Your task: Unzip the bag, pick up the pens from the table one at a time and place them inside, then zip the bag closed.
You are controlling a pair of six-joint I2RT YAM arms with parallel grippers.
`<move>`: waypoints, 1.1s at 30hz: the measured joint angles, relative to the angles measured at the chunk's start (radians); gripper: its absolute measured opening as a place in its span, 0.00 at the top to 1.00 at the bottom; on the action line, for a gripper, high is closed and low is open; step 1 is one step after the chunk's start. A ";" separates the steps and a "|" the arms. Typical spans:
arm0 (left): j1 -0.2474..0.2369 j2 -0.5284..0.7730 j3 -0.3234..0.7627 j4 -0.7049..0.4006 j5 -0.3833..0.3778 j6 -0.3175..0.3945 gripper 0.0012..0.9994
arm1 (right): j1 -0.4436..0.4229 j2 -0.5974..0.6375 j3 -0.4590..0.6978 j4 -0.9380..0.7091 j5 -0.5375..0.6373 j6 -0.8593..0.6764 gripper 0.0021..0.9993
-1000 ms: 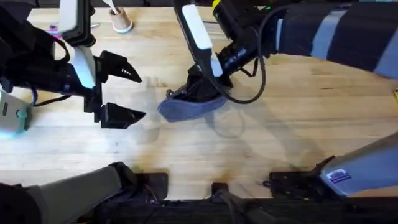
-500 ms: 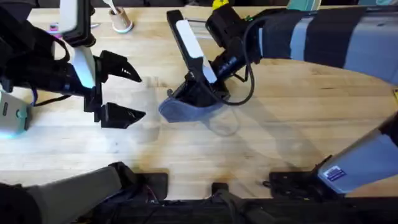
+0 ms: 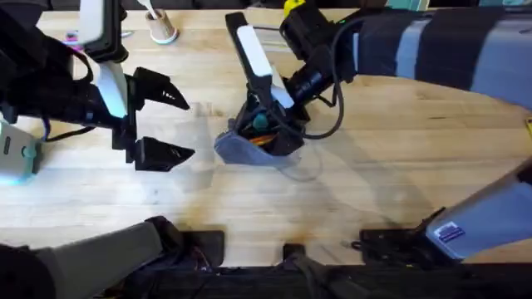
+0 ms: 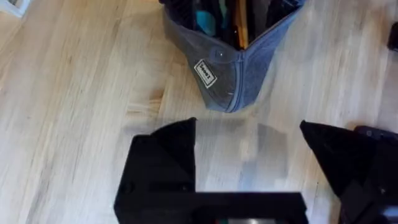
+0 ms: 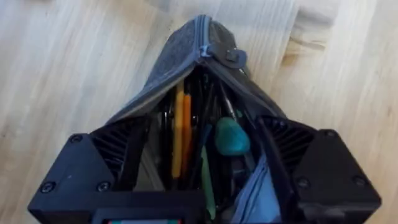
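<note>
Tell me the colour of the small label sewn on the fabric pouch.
White with dark print, on the blue-grey fabric pouch; the small sewn label shows best in the left wrist view.

From my overhead view, the far half of the bag [image 3: 249, 148] lies hidden under the right gripper [image 3: 264, 124]; I cannot tell which of the items inside it are pens. In my left wrist view, the bag [image 4: 230, 68] is cut off by the picture's edge at its open mouth, and its small white label [image 4: 204, 72] is too small to read. In my right wrist view, the contents beside the zipper pull [image 5: 231, 56] overlap, dark and indistinct.
</note>
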 joint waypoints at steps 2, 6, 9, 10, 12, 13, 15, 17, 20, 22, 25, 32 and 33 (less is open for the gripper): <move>0.000 0.000 0.000 0.000 0.000 0.000 0.01 | 0.000 -0.029 0.000 -0.003 0.002 0.029 0.01; 0.000 0.000 0.000 0.000 0.000 0.000 0.01 | 0.000 -0.099 0.000 0.001 0.002 0.116 0.01; 0.000 0.000 0.000 0.000 0.000 0.000 0.01 | 0.000 -0.157 0.000 0.013 -0.014 0.223 0.01; 0.000 0.000 0.000 0.000 0.000 0.000 0.01 | 0.000 -0.175 0.000 0.024 -0.026 0.264 0.01; 0.000 0.000 0.000 0.000 0.000 0.000 0.01 | 0.000 -0.207 0.001 0.043 -0.058 0.349 0.01; 0.000 0.000 0.000 0.000 0.000 0.000 0.01 | 0.000 -0.219 0.002 0.046 -0.077 0.390 0.01; 0.000 0.000 0.000 0.000 0.000 0.000 0.01 | 0.000 -0.235 0.005 0.047 -0.129 0.479 0.01; 0.000 0.000 0.000 0.000 0.000 0.000 0.01 | 0.000 -0.236 0.006 0.046 -0.188 0.583 0.01; 0.000 0.000 0.000 0.004 0.000 0.000 0.01 | 0.000 -0.227 0.006 0.036 -0.251 0.754 0.01; 0.000 0.000 0.000 0.004 0.000 0.000 0.01 | 0.000 -0.214 0.006 0.032 -0.277 0.862 0.01; 0.000 0.000 0.000 -0.007 0.001 0.000 0.01 | 0.000 -0.185 0.006 0.044 -0.297 0.959 0.01; 0.000 0.000 0.000 -0.019 0.003 0.012 0.01 | 0.000 -0.156 0.008 0.116 -0.276 1.172 0.01; 0.000 0.000 0.000 -0.019 0.001 0.022 0.01 | 0.001 -0.156 0.008 0.111 -0.248 1.192 0.01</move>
